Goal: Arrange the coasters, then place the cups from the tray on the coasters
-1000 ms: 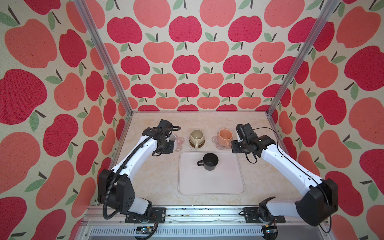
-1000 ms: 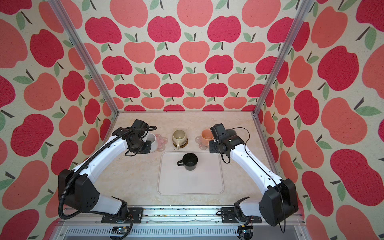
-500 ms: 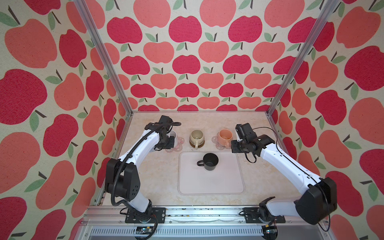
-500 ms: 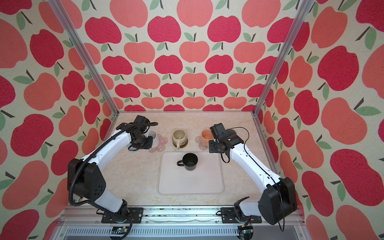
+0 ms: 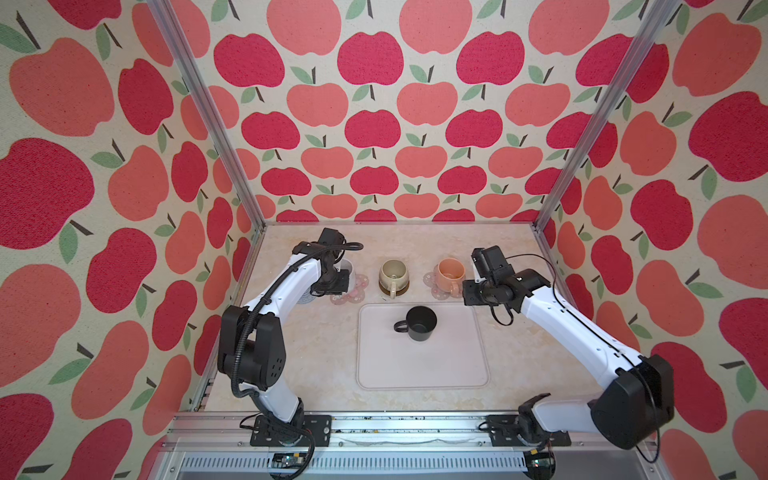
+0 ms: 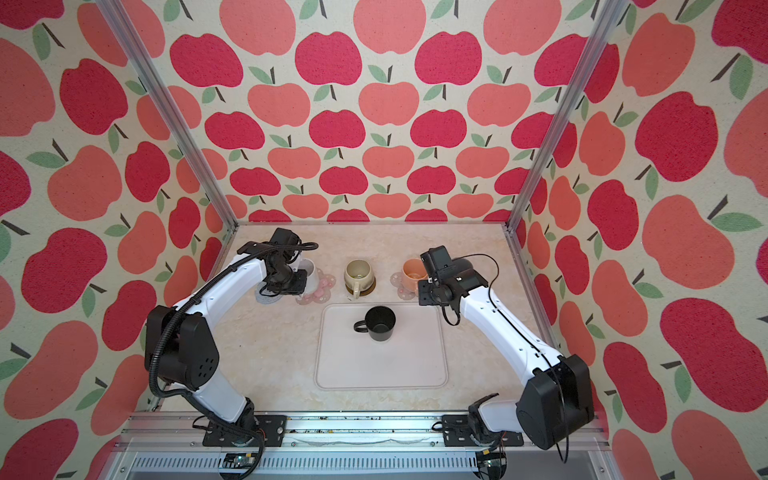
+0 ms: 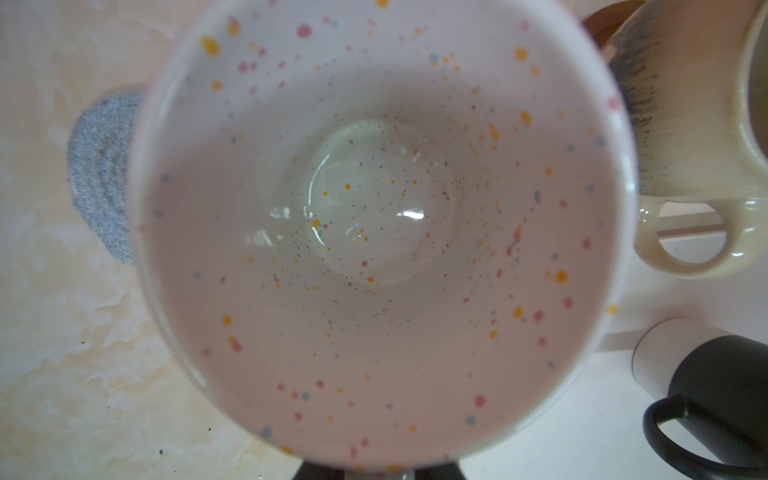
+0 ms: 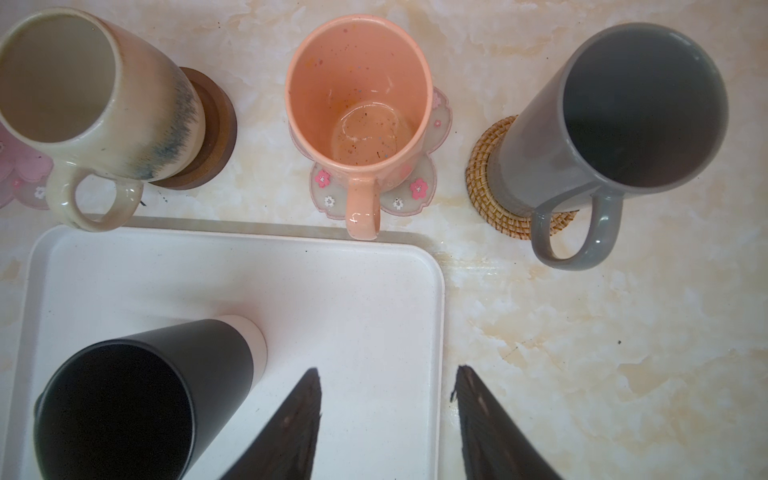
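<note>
My left gripper point(image 5: 338, 283) is shut on the white speckled cup point(image 7: 374, 216), which fills the left wrist view. The cup stands over a pink flower coaster point(image 6: 318, 294), beside the grey crocheted coaster point(image 7: 102, 174); contact is hidden. The cream cup point(image 5: 392, 272) sits on the dark brown coaster point(image 8: 216, 137). The peach cup point(image 8: 357, 104) rests on the other pink flower coaster point(image 8: 419, 187). In the right wrist view the grey tall cup point(image 8: 615, 124) stands on the rattan coaster point(image 8: 482, 183). The black cup point(image 5: 420, 323) stands on the tray point(image 5: 457, 365). My right gripper point(image 8: 386, 374) hangs open above the tray's far right corner.
Apple-patterned walls and aluminium posts point(image 5: 577, 137) close in the marble tabletop point(image 5: 316, 365) on three sides. The arms' bases sit on the front rail point(image 5: 382, 428). The cups form a row just behind the tray.
My left arm has raised its elbow and carried the white cup slightly toward the back, over the pink flower coaster. The right arm has not moved.
</note>
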`<state>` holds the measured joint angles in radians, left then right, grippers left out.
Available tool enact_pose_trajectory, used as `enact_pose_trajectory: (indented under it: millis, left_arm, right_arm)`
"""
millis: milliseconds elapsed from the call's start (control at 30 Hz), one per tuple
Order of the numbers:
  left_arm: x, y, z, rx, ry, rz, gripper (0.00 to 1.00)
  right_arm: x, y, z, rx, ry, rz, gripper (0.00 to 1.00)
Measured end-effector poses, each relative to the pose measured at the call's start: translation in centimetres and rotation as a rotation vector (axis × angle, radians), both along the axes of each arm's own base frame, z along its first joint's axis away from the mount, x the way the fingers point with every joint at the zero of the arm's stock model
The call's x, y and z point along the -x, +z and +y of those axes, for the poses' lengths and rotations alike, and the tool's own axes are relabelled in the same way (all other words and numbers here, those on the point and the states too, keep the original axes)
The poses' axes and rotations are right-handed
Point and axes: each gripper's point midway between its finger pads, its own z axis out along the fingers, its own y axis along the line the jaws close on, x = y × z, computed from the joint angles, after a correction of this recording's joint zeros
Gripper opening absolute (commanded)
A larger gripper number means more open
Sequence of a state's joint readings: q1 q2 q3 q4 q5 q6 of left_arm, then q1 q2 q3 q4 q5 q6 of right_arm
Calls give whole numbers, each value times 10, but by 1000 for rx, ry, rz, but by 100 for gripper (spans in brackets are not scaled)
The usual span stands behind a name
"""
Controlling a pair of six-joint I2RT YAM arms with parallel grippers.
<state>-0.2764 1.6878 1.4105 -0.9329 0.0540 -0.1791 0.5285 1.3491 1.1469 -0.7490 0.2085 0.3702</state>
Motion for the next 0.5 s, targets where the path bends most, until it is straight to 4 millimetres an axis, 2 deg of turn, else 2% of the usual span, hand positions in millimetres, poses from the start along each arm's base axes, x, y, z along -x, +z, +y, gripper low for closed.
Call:
enact_pose_trajectory:
  millis: [500]
  left_arm:
    - [-21, -19, -2, -10, -13, 34, 0]
  right_arm:
    - [-2, 5, 1, -5, -2, -9, 55]
